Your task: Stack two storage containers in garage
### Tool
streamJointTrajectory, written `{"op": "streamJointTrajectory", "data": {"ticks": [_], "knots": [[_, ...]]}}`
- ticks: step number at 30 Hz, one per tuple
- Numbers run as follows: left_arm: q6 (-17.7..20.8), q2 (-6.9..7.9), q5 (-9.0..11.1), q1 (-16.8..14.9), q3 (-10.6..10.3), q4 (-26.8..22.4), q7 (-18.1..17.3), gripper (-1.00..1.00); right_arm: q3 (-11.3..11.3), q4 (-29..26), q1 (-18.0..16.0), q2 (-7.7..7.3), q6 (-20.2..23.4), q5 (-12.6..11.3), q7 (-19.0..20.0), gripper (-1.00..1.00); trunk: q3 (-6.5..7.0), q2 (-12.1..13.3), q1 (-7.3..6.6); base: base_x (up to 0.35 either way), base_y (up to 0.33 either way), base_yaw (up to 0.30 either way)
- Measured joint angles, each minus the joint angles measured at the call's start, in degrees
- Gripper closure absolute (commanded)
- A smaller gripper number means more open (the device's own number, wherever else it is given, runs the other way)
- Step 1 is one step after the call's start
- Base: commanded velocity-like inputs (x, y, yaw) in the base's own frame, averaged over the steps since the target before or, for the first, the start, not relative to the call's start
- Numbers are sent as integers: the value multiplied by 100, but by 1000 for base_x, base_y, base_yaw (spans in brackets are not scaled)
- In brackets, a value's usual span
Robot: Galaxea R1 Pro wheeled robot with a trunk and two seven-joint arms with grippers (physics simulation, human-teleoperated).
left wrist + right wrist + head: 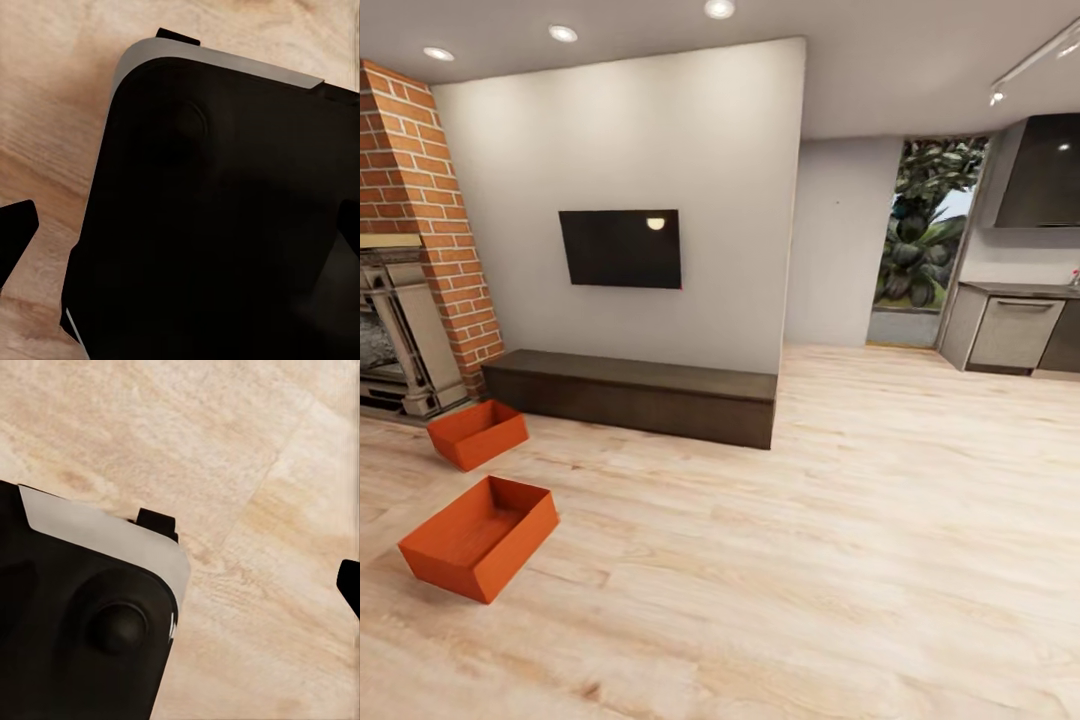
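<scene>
Two orange-red storage containers lie on the light wood plank floor (810,560) of the living room, at the left of the head view. The nearer container (478,538) sits skewed with its open top up. The farther container (477,433) rests in front of the brick fireplace (410,280). Both look empty. In the left wrist view my left gripper (180,232) hangs open above the robot's black base (217,210), with one dark fingertip (16,232) at the frame edge. My right gripper (180,592) also stands open over base and planks, one fingertip (351,585) showing. Both are far from the containers.
A dark low cabinet (635,395) runs along the white wall under a wall-mounted TV (621,248). To the right, the plank floor continues toward a kitchen counter (1015,330) and a glazed opening with plants (925,230). The robot's base (82,637) shows under the right arm.
</scene>
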Motion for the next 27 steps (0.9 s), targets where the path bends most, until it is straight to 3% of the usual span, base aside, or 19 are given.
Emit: {"op": "streamJointTrajectory", "data": {"ticks": [27], "knots": [[-2,-1,0,0,0,2,0,-100,-10,1,-1,-39,-40,-26,2,-100,0,0,0,326,-5,256]]}}
